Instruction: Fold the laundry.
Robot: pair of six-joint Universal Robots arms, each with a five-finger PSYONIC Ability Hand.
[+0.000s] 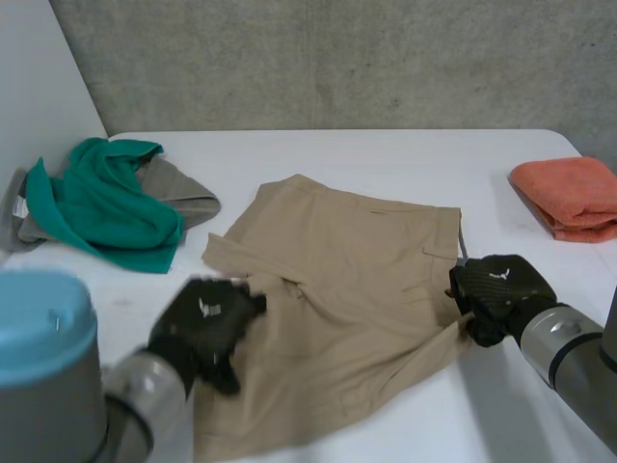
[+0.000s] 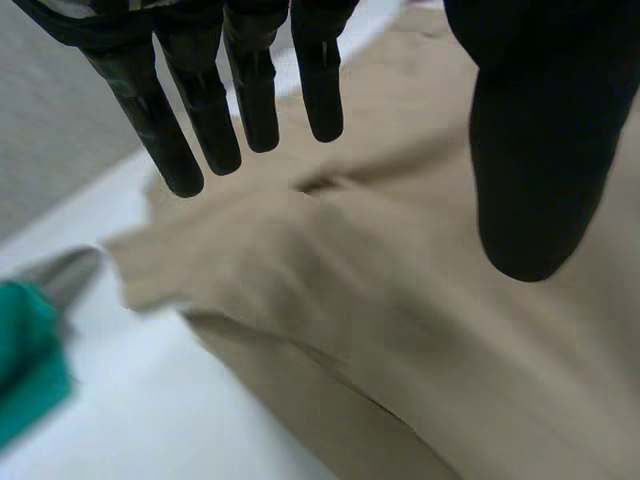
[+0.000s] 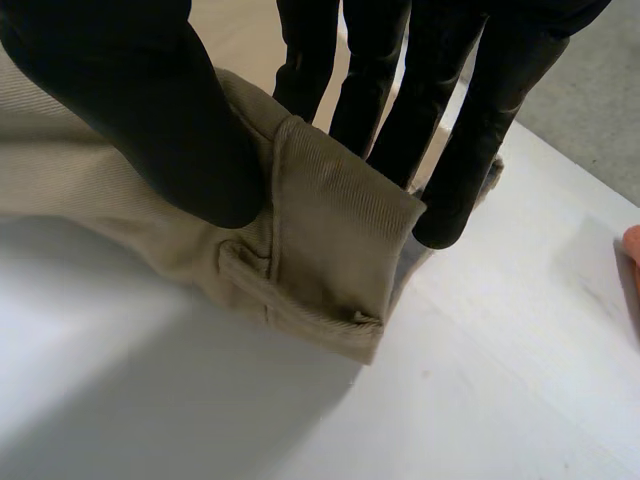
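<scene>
The tan shorts (image 1: 347,289) lie spread in the middle of the white table (image 1: 386,154). Their long axis appears to run from the waistband on the robot's right to the leg ends on its left. At the waistband's near corner (image 3: 330,250) the right hand (image 1: 496,294) has a grip, the band pinched between the thumb (image 3: 130,100) on top and the fingers (image 3: 380,80) behind. The left hand (image 1: 207,323) hangs over the shorts' opposite edge, fingers (image 2: 200,110) straight and spread, holding nothing; whether they touch the cloth I cannot tell. I judge the right hand the one placed to carry its corner across, toward the left hand. Left of the shorts, well apart, a green cloth (image 1: 101,207) lies over a grey cloth (image 1: 188,193); to their right sits a folded orange towel (image 1: 569,193).
</scene>
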